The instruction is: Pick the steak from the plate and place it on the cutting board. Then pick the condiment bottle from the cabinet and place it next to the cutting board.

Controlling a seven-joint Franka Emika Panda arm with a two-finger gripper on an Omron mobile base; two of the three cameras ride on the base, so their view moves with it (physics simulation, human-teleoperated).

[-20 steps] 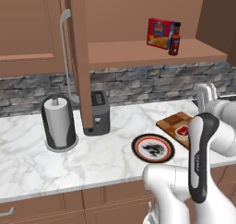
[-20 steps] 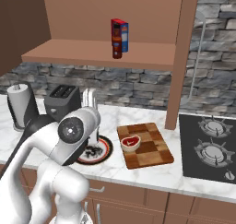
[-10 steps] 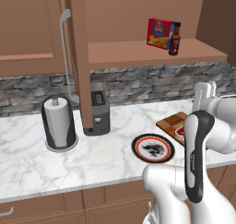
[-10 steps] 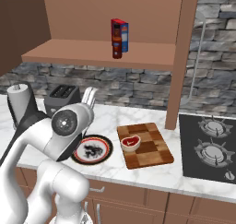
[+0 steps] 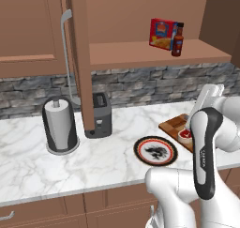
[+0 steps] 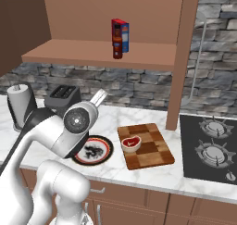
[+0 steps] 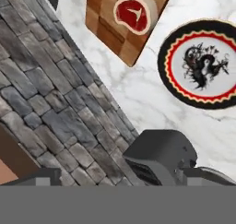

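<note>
The steak (image 5: 185, 136) (image 6: 131, 143) (image 7: 135, 13) lies on the near-left part of the checkered cutting board (image 5: 172, 125) (image 6: 150, 152) (image 7: 103, 15). Left of the board sits the plate (image 5: 156, 150) (image 6: 94, 150) (image 7: 203, 64), with nothing on it. The dark red condiment bottle (image 5: 177, 40) (image 6: 117, 42) stands upright on the cabinet shelf (image 5: 140, 53) (image 6: 83, 57), beside a red and yellow box (image 5: 162, 34) (image 6: 125, 34). My gripper (image 5: 209, 96) (image 6: 99, 97) (image 7: 123, 178) hangs above the counter between plate and board. It is open and holds nothing.
The open cabinet door (image 5: 80, 58) (image 6: 183, 57) with its long silver handle (image 5: 65, 49) (image 6: 198, 57) juts out over the counter. A toaster (image 5: 101, 114) (image 6: 62, 94) (image 7: 161, 156) and a paper towel holder (image 5: 59, 126) (image 6: 21, 103) stand at the back left. A stove (image 6: 210, 147) lies right of the board.
The arm's elbow has swung slightly and the hand has shifted a little above the counter. The steak stays on the board and the gripper stays open.
</note>
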